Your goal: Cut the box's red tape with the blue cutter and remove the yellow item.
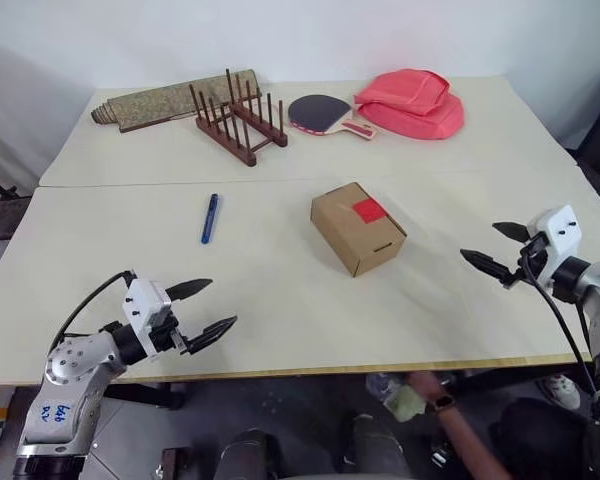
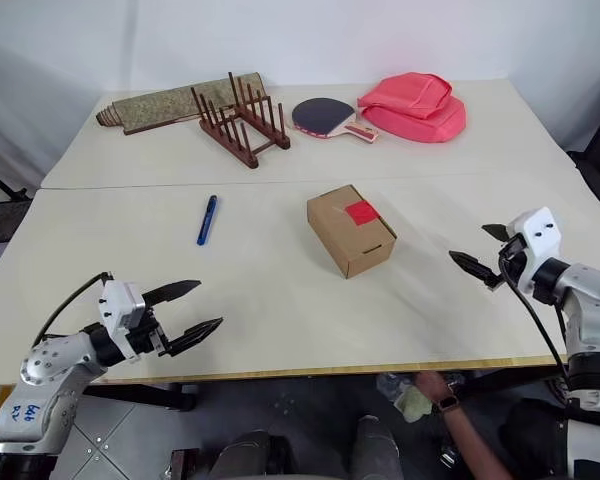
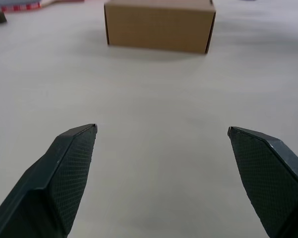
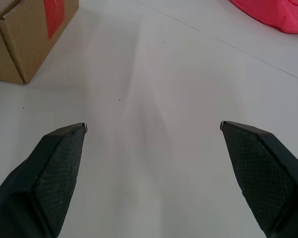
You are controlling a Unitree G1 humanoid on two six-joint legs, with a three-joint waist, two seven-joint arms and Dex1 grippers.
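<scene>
**Sealed box sits mid-table, both arms waiting at the near edge**

Your left gripper [image 1: 200, 310] hovers low over the near left edge of the table [image 1: 280, 300], its two black fingers spread wide apart and holding nothing. Ahead of it lies a broad stretch of bare tabletop, with the blue cutter [image 1: 210, 218] lying flat farther in, well apart from the gripper and pointing roughly toward the far side. Along the far edge you see, from the left, a rolled mat [image 1: 165, 98], a wooden dish rack [image 1: 237, 122], a table-tennis paddle [image 1: 325, 115] and a red fabric bag [image 1: 412, 102]; a seam [image 1: 160, 184] runs across between the two tabletops, just past the cutter.

Near the middle stands the box [image 1: 357, 228], turned at an angle to the table's edges, its flaps shut and the red tape [image 1: 368, 210] pressed across the top. What it holds is hidden. Open surface surrounds it on every side.

Your right gripper [image 1: 498, 250] hangs over the near right part of the table, jaws likewise wide apart and empty, pointing inward toward the box with clear table between. Below the near edge, a person's hand [image 1: 420, 392] shows at floor level.
</scene>
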